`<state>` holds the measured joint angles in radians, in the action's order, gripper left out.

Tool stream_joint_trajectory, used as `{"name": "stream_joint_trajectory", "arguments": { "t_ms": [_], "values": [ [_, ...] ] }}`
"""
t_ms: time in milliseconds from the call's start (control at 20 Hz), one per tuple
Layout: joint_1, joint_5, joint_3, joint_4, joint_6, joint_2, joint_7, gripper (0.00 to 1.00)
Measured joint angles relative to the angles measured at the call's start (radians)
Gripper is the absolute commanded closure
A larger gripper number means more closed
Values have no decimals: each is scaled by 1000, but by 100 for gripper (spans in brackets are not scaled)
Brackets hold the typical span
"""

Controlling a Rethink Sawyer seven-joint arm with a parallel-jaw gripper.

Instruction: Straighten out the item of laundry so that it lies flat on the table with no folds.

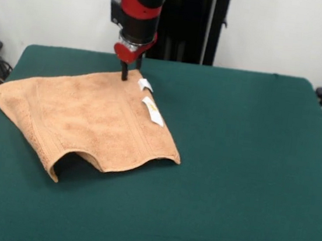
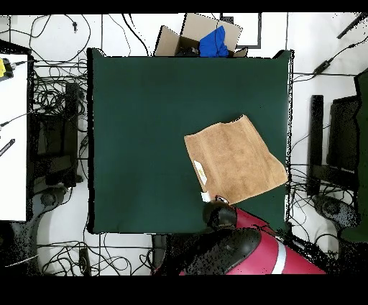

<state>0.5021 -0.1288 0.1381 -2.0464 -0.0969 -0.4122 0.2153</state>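
We are pressing our gripper, fingers nearly together on the towel corner at upper centre, though whether cloth is pinched we cannot tell. The towel is lying left of centre, its near edge humped. We are risking a slip that leaves that fold. The green table is offering ample room; cables are crowding the floor
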Motion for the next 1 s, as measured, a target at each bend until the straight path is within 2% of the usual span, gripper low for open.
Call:
{"name": "stream_joint_trajectory", "arguments": {
  "t_ms": [1000],
  "values": [
    [-2, 0, -3, 100, -211, 17, 0, 0]
  ]
}}
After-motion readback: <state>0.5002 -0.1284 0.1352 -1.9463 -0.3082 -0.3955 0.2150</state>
